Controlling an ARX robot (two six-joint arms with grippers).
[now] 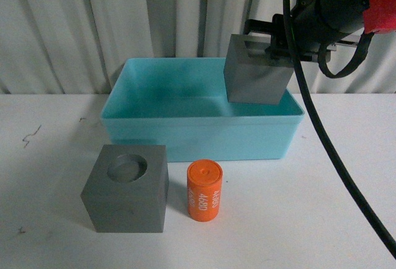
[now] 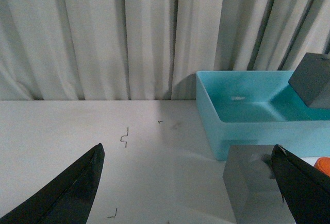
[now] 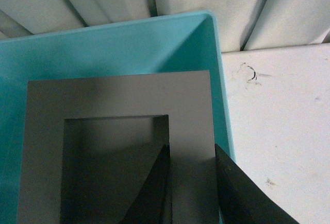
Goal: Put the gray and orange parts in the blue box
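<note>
My right gripper (image 1: 267,51) is shut on the gray cube with the square recess (image 1: 257,71), holding it in the air over the right end of the blue box (image 1: 198,134). In the right wrist view the gripper (image 3: 192,183) pinches one wall of that cube (image 3: 124,100), one finger inside the recess, with the blue box (image 3: 103,44) below. On the table in front of the box stand the gray cube with the round recess (image 1: 127,188) and the orange cylinder (image 1: 204,190). My left gripper (image 2: 188,183) is open above the table, with the round-recess cube (image 2: 252,183) by one finger.
White curtains (image 1: 124,21) hang behind the table. The white tabletop (image 1: 55,157) carries a few small dark scuff marks. A black cable (image 1: 334,151) runs down from the right arm across the right side of the front view.
</note>
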